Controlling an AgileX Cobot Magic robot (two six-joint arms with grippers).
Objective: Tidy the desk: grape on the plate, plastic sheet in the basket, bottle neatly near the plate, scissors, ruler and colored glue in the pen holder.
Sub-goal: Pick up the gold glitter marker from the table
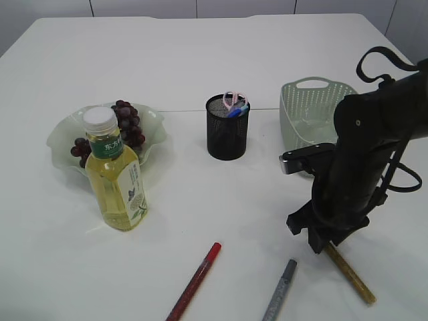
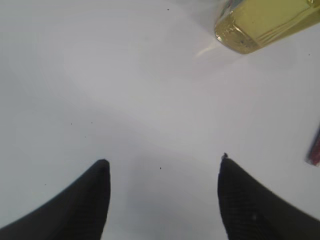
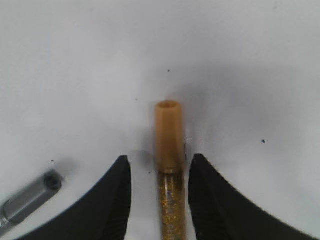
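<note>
White tabletop [image 1: 200,60] fills every view, with a pale wall strip along the far edge. Farthest left sits the plate [image 1: 60,137], a wavy-rimmed translucent dish holding the grape [image 1: 127,124] bunch. Just in front of it, touching or nearly touching its rim, stands the bottle [image 1: 115,177] upright, white cap on, yellow liquid inside. In the left wrist view the left gripper [image 2: 162,172] hangs over bare table with its fingers spread wide and nothing between them; the bottle's base shows at the upper right, well apart from it.

Near the front edge lies the red glue stick [image 1: 195,281] at a slant, and a little to its right the silver glue stick [image 1: 279,291], also slanted. Behind them, mid-table, stands the black mesh pen holder [image 1: 227,127] with the scissors [image 1: 234,100] handles — pink — and something blue poking out of it.

Further right, the green basket [image 1: 309,114] sits at the back, partly hidden by the right arm. The right gripper [image 3: 159,172] is down at the table over the gold glue stick [image 3: 169,165]: its fingers straddle the tube just below the tan cap, one on each side, narrowly parted — a thin gap shows on both sides. The tube lies flat, its cap end pointing away from the wrist camera. The silver stick's end lies off to the left of that gripper, apart from it.
</note>
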